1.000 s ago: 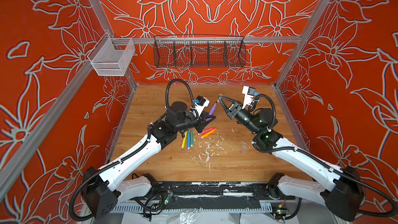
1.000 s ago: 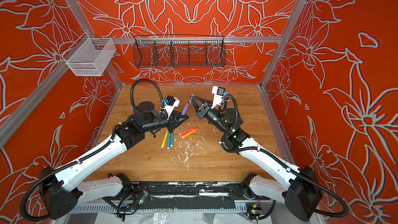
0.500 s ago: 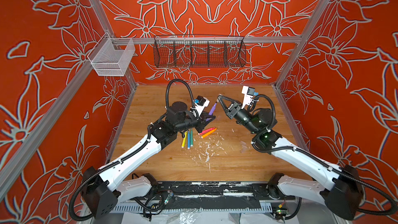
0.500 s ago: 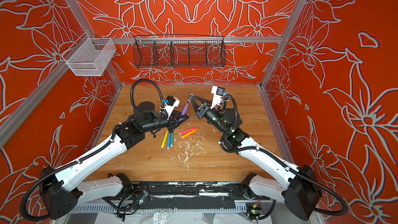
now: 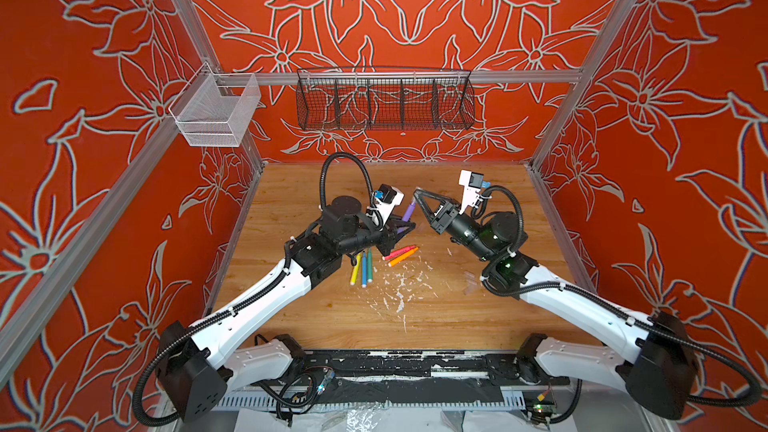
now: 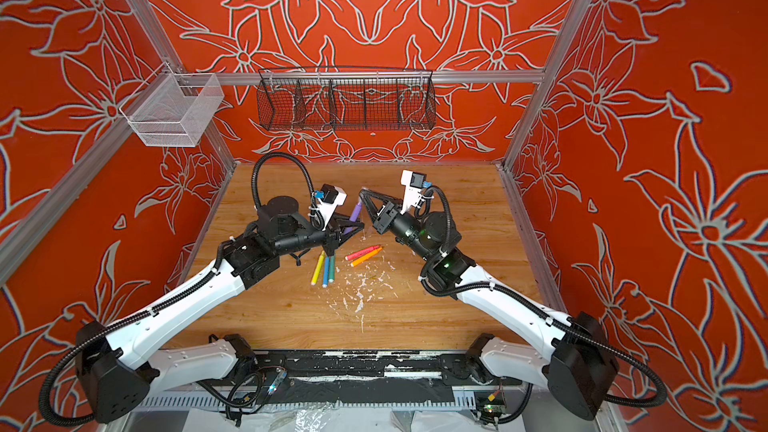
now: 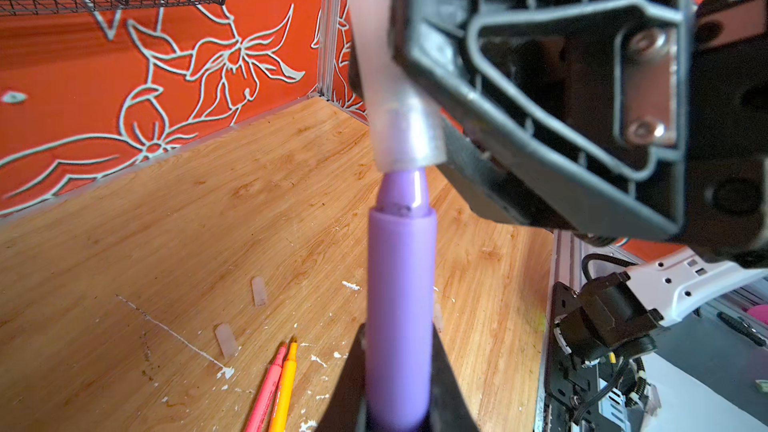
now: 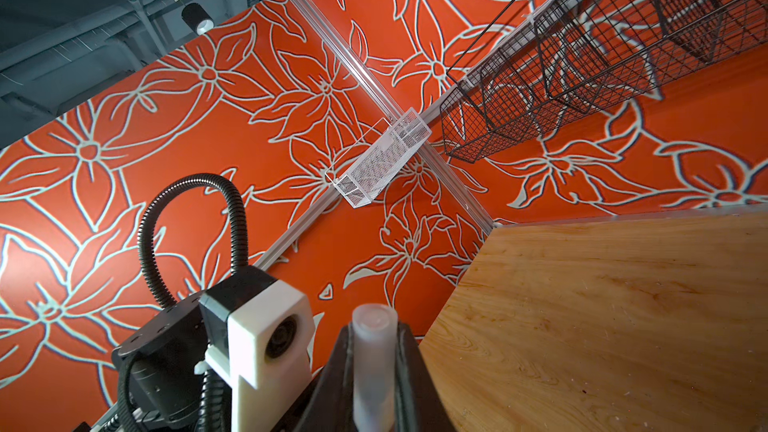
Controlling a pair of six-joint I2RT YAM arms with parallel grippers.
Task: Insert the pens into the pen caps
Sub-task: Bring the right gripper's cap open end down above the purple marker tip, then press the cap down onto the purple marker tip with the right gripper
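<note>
The left hand (image 7: pixel 399 371) pinches the purple pen (image 7: pixel 401 276) above the bench (image 7: pixel 166 222); the right hand (image 8: pixel 374 342) pinches a clear cap (image 7: pixel 405 135) at its tip (barely seated, I judge). Keep both axes aligned and push straight.

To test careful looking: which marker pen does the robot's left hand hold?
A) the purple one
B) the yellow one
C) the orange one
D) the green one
A: the slim purple marker pen is clamped in the left hand, its tip at the clear plastic cap held by the right hand.
</note>
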